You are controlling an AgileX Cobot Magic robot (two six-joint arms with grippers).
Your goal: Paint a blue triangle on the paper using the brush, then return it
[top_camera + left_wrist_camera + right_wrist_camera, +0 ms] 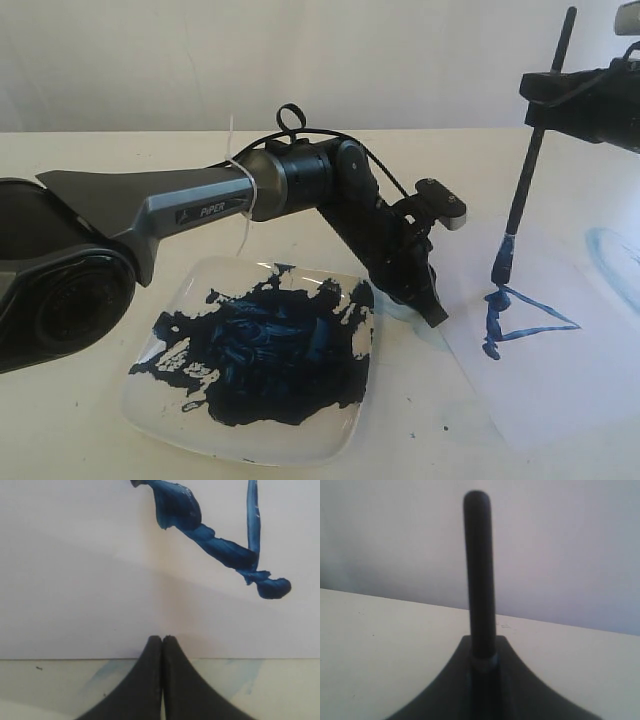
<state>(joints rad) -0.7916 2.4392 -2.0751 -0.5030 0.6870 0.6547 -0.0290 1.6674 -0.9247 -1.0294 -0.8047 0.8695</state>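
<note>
The brush [530, 165] stands nearly upright, and my right gripper [543, 90] is shut on its upper shaft. Its blue-stained tip [502, 268] hangs at the upper left corner of the blue triangle [522, 322]; whether it touches I cannot tell. The triangle is painted on the paper [570, 385]. In the right wrist view the black handle [479, 570] rises out of the shut gripper [483, 652]. My left gripper [436, 318] is shut on nothing, its tips [162, 639] resting on the paper's [75, 580] near edge, with part of the triangle [220, 550] beyond.
A white square plate [150, 405] smeared with dark blue paint [260, 365] lies left of the paper, under the left arm [200, 205]. A faint light-blue smear [612, 262] marks the paper at far right. Pale blue stains [110, 672] show on the table by the paper's edge.
</note>
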